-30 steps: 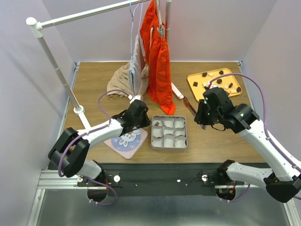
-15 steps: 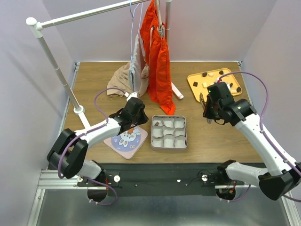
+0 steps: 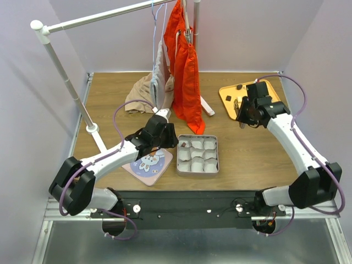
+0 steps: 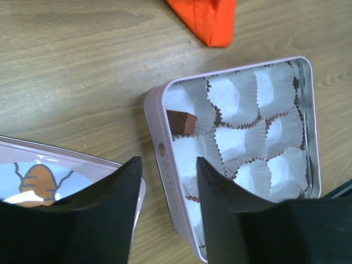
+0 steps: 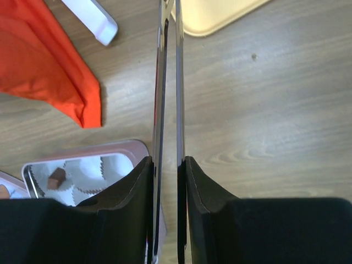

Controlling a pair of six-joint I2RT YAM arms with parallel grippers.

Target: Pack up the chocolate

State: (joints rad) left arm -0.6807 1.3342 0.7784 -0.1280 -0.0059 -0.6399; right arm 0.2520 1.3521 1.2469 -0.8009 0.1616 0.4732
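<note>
One brown chocolate [image 4: 181, 122] lies in a corner paper cup of the pink tin [image 4: 157, 129], and the right wrist view also shows that chocolate [image 5: 56, 177]. My left gripper [image 4: 168, 160] is open and empty, its fingers astride the tin's rim near that corner. The other cups that show hold nothing. More dark chocolate pieces [image 3: 239, 87] lie on the yellow tray [image 3: 228, 92] at the back right. My right gripper [image 5: 168, 159] is shut on metal tongs [image 5: 168, 82], which reach toward the yellow tray [image 5: 214, 14]; their tips are out of view.
The tin's lid [image 3: 147, 163] with a rabbit picture lies left of the tin [image 3: 198, 168]. An orange garment [image 3: 187, 82] hangs from a white rack [image 3: 66, 82] behind it, with beige cloth [image 3: 143, 93] heaped on the table. The rack's white foot [image 5: 91, 16] lies near the tray.
My left gripper has opened. My right arm has swung back toward the yellow tray with the tongs.
</note>
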